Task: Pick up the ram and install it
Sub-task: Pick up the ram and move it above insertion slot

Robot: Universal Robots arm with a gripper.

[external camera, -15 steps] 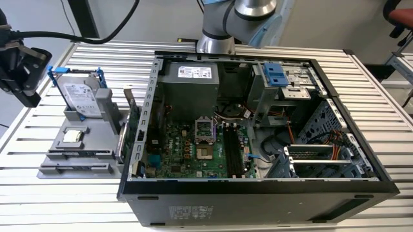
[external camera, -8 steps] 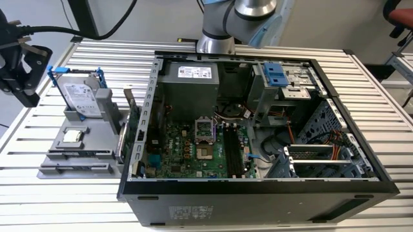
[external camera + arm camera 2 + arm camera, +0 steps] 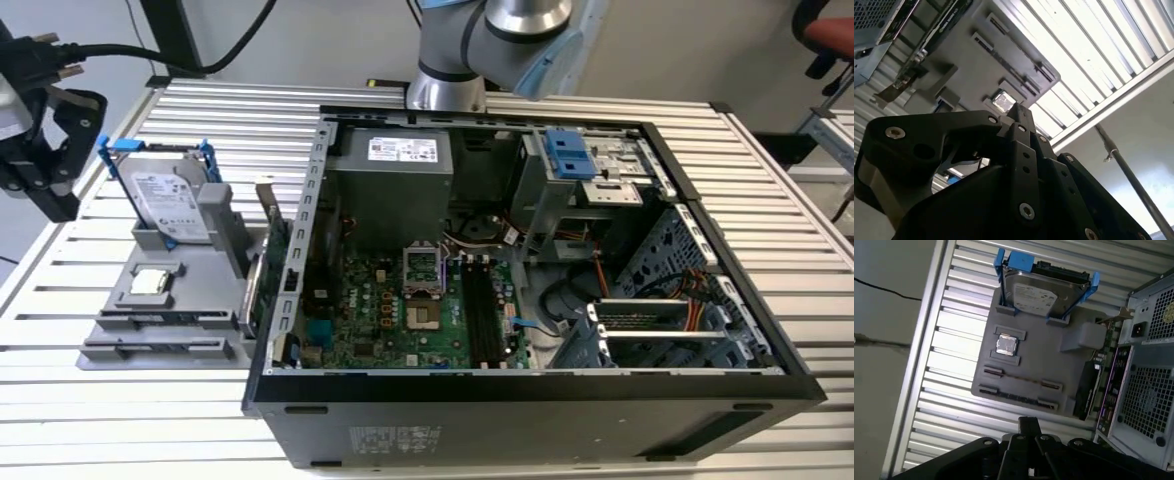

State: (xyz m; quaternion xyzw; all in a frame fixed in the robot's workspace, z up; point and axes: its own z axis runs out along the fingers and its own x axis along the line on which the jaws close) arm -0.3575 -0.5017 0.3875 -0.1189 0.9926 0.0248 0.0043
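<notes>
A slatted table (image 3: 134,420) carries an open computer case (image 3: 534,385) lying on its side, its board facing up. The arm (image 3: 494,40) rises behind the case. At the exterior view's left, just beside the case, sits a grey holder (image 3: 200,290). A hard drive (image 3: 171,205) in a blue frame stands upright at the holder's far end. A green card (image 3: 274,265) stands on edge between the holder and the case.

The gripper (image 3: 54,200) hangs above the table's edge at the exterior view's left, apart from the holder and holding nothing I can see. The claw is closed.

In the first wrist view the ram (image 3: 1019,398) appears as a dark strip on edge in the holder's outermost slot, opposite the drive. A small square chip (image 3: 1006,345) lies between the ram and the drive.
</notes>
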